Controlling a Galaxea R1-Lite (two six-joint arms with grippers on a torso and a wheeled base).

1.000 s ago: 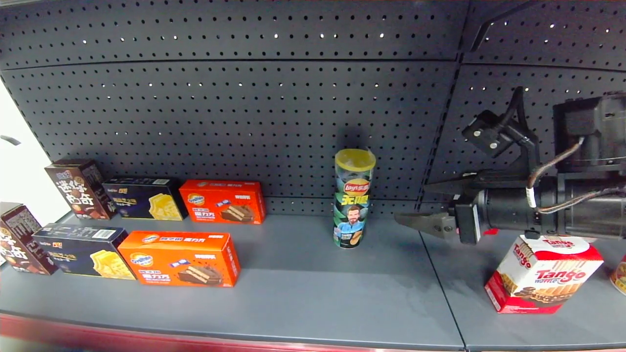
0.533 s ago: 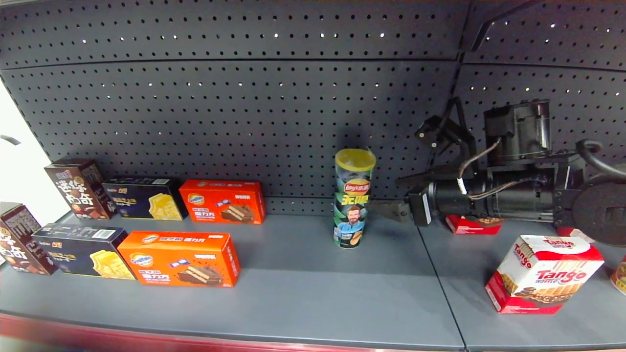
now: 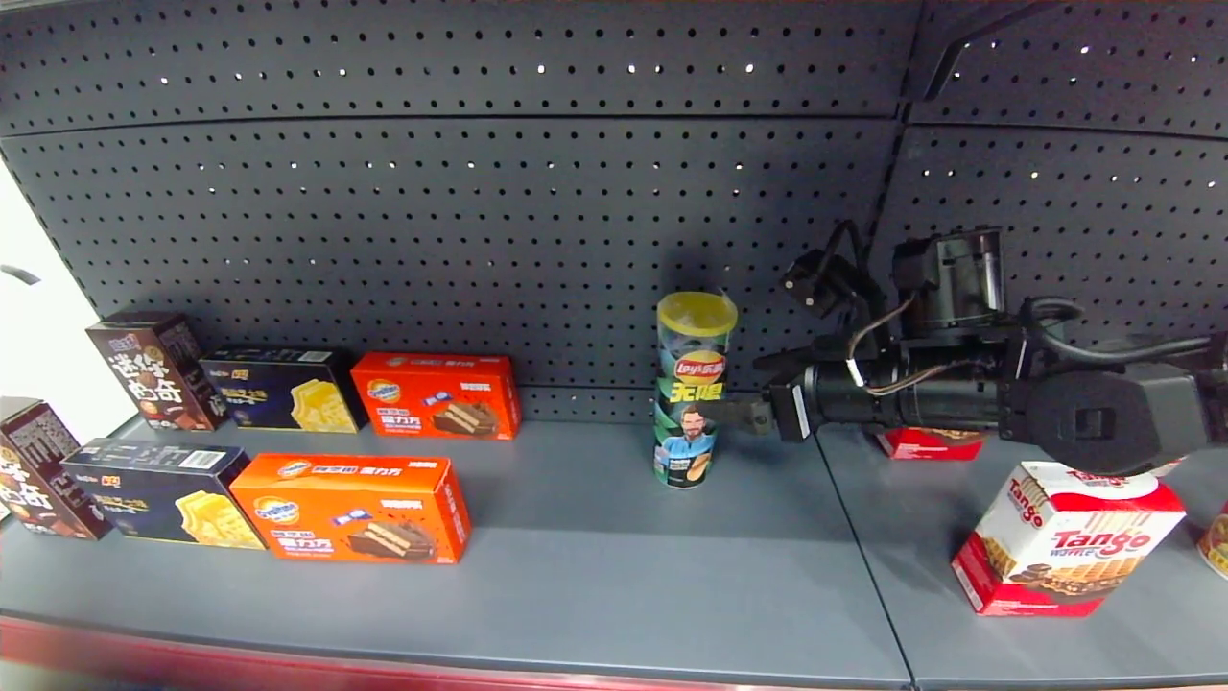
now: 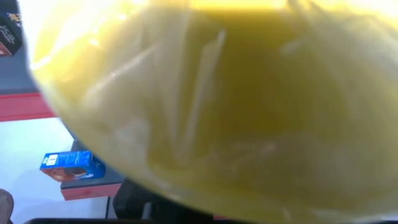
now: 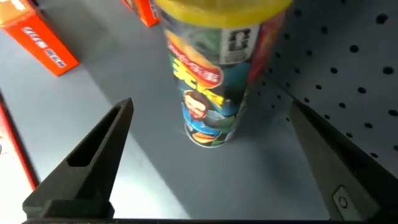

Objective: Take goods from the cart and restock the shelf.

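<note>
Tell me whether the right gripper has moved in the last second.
Yes. The right gripper moved left, away from the wafer box, up to the can, which stayed put.

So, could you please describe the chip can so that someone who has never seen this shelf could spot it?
Start at the dark grey shelf backed by pegboard. Near its middle, close to the back, between the orange boxes and the red-and-white wafer box, stands the chip can. It is an upright tube with a yellow lid; its neighbours are all boxes.

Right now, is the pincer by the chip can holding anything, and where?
Nothing. The right pincer is open, fingers spread wide, with the chip can just ahead, not gripped.
</note>
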